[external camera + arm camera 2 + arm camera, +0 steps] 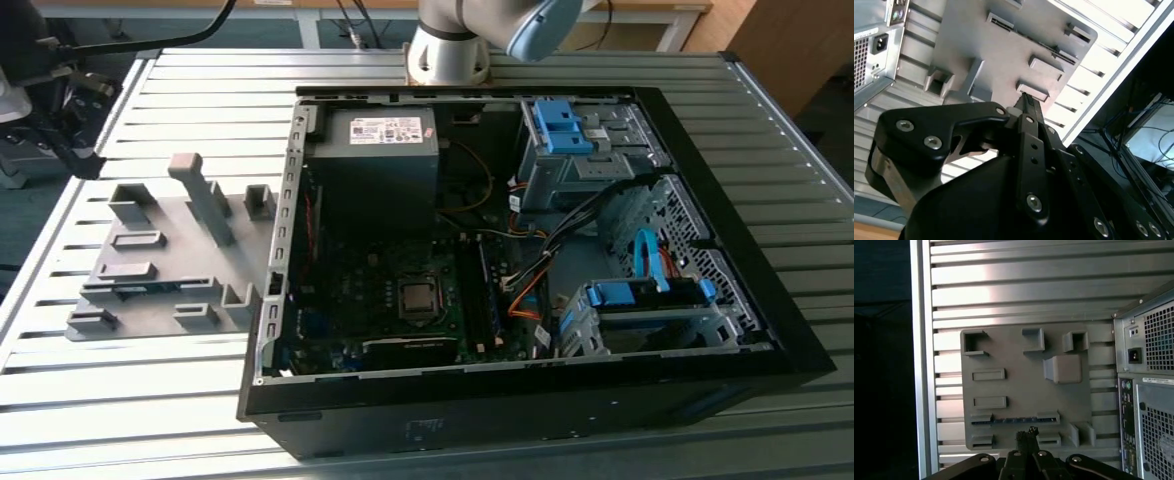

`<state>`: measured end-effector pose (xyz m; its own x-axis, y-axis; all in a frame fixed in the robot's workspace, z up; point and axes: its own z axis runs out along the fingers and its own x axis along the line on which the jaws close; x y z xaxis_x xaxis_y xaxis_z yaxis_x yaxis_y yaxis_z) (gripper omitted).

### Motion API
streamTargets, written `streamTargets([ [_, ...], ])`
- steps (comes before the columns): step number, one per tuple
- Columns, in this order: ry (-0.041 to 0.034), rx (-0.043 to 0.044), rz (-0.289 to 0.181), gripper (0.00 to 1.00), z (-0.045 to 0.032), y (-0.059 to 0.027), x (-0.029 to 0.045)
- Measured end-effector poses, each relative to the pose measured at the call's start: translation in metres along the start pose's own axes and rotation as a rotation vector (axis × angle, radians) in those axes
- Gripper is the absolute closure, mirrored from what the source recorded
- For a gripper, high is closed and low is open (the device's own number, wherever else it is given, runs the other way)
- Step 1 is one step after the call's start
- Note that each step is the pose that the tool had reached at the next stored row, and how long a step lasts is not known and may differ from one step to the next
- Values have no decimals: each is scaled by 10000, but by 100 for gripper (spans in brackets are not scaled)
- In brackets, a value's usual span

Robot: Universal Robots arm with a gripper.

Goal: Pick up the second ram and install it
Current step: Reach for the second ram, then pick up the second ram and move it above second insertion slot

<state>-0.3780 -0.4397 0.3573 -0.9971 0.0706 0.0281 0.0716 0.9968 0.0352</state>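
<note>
Jaws are seen pressed together with nothing between them. The gripper (1026, 434) is held over the grey tray (1019, 375), apart from it. The ram (1014, 420) is lodged in a long slot of the tray, its blue-green edge seen in the first wrist view. In the exterior view the tray is set at nine o'clock of the case (534, 250) — both on the slatted table (200, 80).
</note>
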Motion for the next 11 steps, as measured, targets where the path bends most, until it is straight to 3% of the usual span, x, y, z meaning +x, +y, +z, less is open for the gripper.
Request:
streamTargets([
  [11, 0, 0, -1, 89, 0, -1, 5],
])
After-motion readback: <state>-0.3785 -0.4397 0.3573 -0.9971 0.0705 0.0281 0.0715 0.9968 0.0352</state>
